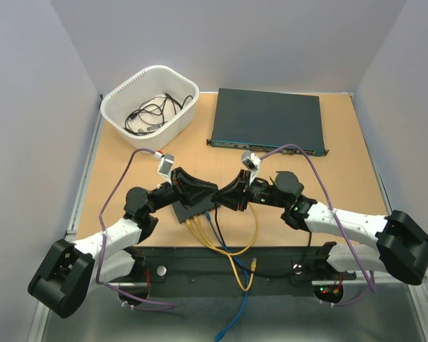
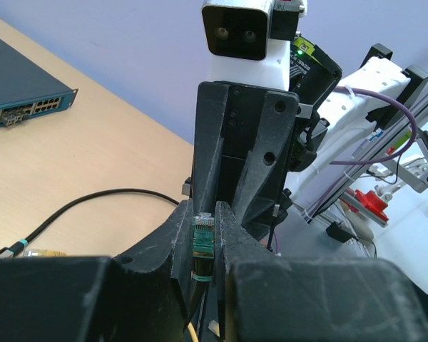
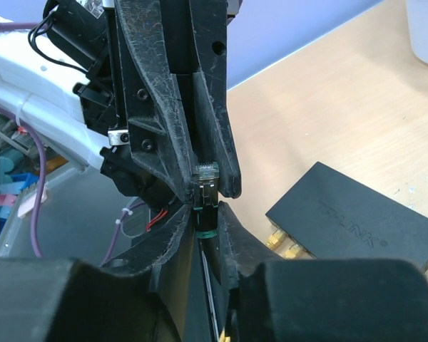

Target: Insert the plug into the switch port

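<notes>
While left tool (image 2: pixel 203 214) pinches the clear-tipped green plug (image 2: pixel 202 246), right tool (image 3: pixel 205 214) crowds it, grip unclear; opposing pulls could twist it off-line for the flat black switch box (image 3: pixel 357 228).

We're in a robotics lab, a boxed-in test cell by the look of it. Plain pale walls (image 1: pixel 28 107) close off a wood-topped surface (image 1: pixel 139 178), and the left arm (image 1: pixel 107 239) and right arm (image 1: pixel 349 224) are bolted to a black base plate (image 1: pixel 178 260). At the back sits a rack-style network unit (image 1: pixel 267 114), with a white tub (image 1: pixel 180 120) of loose black cables (image 1: pixel 148 114) beside it.
</notes>
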